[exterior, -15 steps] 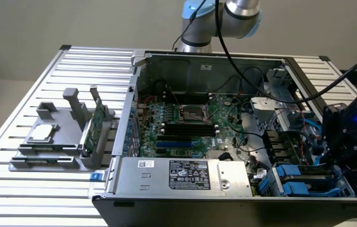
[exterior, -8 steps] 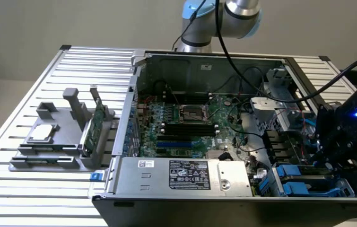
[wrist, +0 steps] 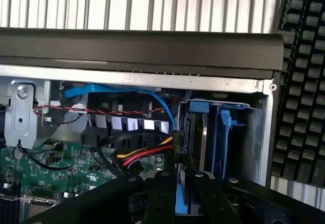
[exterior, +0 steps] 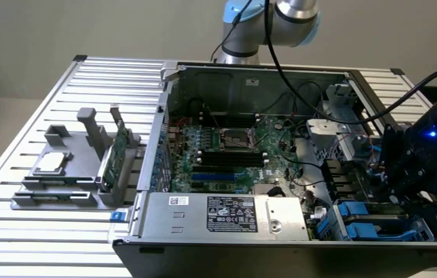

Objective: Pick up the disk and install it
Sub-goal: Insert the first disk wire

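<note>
A: Where's the disk (wrist: 197, 132)?

B: Standing on edge in the case's (exterior: 226, 234) near-right bay.

A: The gripper (wrist: 179, 183)?

B: Narrowly parted, its fingers (wrist: 161, 196) straddling the disk's blue rail; a firm hold, I can't tell.

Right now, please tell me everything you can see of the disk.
The disk stands on edge inside the drive bay at a corner of the computer case. It is seen edge-on: a dark grey slab with bright blue plastic rails. The gripper clamps its near blue edge. Another blue carrier sits beside it. Its label is hidden.
</note>
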You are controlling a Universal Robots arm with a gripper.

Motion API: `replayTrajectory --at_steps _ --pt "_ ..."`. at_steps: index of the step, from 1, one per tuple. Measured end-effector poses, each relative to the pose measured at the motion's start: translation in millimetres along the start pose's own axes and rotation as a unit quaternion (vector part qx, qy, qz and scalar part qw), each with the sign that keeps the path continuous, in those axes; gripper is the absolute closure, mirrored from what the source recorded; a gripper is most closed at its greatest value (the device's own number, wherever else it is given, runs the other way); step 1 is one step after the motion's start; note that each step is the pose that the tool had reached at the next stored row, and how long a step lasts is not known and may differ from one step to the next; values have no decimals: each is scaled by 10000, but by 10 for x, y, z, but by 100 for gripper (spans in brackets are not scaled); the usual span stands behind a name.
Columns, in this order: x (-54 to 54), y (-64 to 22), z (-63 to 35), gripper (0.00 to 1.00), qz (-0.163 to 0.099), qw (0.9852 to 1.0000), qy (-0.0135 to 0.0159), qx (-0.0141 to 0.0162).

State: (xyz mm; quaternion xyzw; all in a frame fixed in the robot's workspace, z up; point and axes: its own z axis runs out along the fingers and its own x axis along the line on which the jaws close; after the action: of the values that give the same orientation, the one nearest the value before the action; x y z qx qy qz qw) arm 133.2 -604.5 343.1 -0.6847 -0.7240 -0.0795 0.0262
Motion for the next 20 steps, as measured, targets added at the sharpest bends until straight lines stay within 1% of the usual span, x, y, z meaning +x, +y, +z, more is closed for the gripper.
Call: replayTrajectory --at_steps 4,5,6,7,10,14,16,17,18,20 --pt "44 3 6 84 7 10000 -41 4" --pt "51 4 8 84 13 10000 -45 4" --pt "57 4 8 84 17 10000 -57 7" --pt "61 4 9 84 19 10000 -81 12" --pt "70 5 11 84 16 9998 -220 26" --pt "85 6 13 84 5 9990 -442 42" --pt "93 6 15 84 1 9985 -546 51" --pt "101 6 15 84 -1 9983 -581 54" --pt "114 7 18 84 -2 9982 -603 56" --pt "158 9 24 84 -4 9980 -634 59"
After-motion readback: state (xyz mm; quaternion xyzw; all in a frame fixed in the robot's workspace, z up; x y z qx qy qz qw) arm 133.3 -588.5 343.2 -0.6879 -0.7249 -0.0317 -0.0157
